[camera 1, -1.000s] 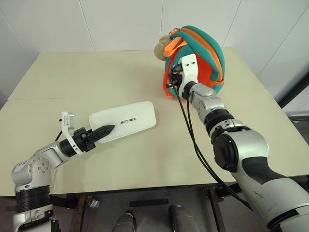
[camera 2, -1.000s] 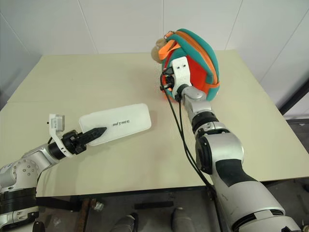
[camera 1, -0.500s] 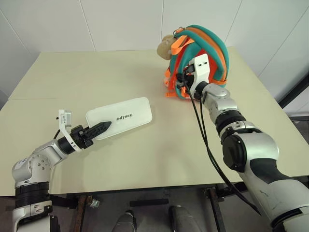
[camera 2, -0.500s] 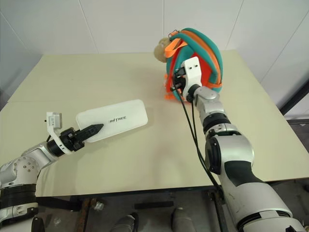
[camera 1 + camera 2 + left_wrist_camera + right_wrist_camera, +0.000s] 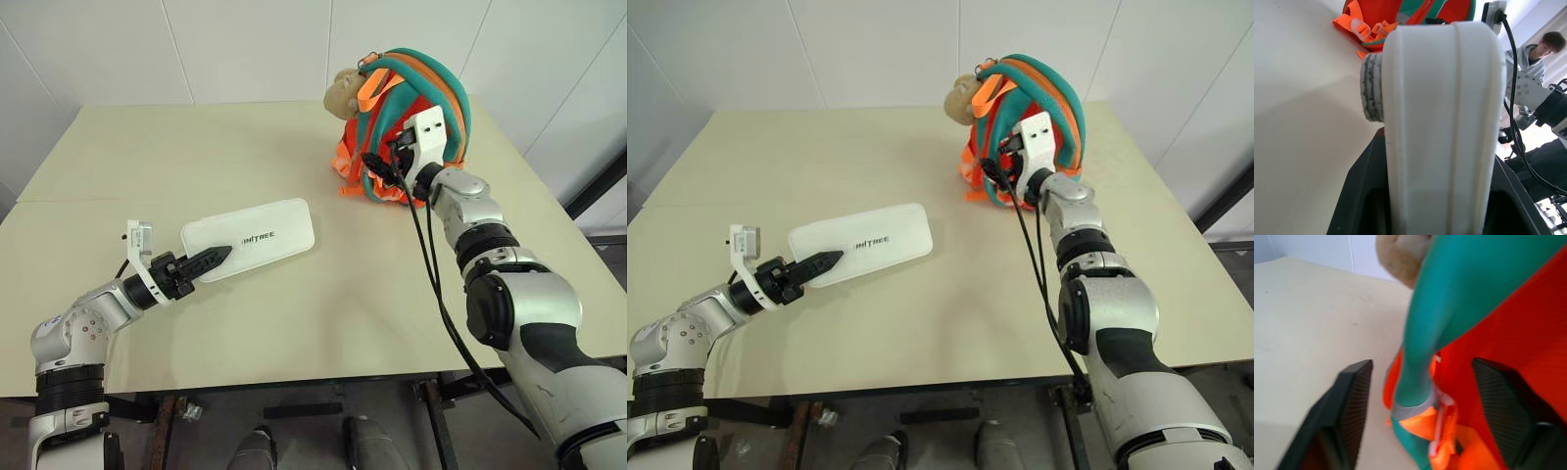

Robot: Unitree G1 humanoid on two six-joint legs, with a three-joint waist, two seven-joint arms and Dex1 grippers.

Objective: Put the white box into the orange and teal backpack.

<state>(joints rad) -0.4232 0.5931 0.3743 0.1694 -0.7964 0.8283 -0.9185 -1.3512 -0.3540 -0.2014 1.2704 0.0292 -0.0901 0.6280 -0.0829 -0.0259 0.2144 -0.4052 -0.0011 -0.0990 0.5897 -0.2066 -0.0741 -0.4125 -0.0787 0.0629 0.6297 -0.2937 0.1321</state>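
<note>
White and flat, the white box [image 5: 249,239] is held by the left gripper just above the tan table [image 5: 196,157], on the robot's left side and close to the front edge. Its long way runs from the near left up toward the far right, so its far end points roughly toward the bag. The left gripper [image 5: 214,259] has its two black fingers pressed together on the near end of the box; the close view from that wrist shows the white case squeezed between the dark pads. The left arm reaches low and nearly level over the table, bent at the elbow, pointing forward and to the right. This arm is much nearer to the box than the other one. Farther back, on the right side of the table, stands the orange and teal backpack [image 5: 411,108], well apart from the box, with bare table between them. A tan plush bear [image 5: 341,96] hangs at its top left. The right gripper [image 5: 1415,396] is up against the front of the bag with its fingers spread wide, and a teal strap [image 5: 1449,308] runs between them, with a gap on each side. The right arm stretches far forward and angles in to the left. I think next the right gripper lets the bag be and moves off to the right, while the box stays about where it is. I cannot tell where the bag's opening is.
</note>
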